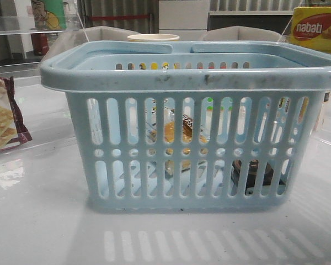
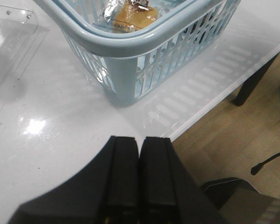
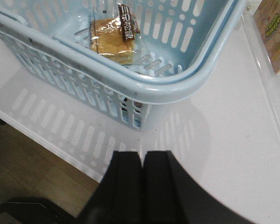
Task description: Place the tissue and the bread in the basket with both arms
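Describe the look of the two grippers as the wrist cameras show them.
The left gripper and the right gripper look alike: two flat, blocky matte-black fingers with squared tips, on a wider black body that flares outward toward the camera. No cables, markings or coloured pads show on either.

The yellow box (image 1: 315,28) at the far right reads "nabati" in white on a red oval.

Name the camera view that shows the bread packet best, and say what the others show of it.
The right wrist view: it looks down into the basket and shows the bread whole, label strip included. The left wrist view catches only part of it, cut off by the picture's edge. The front view shows golden glimpses through the slots.
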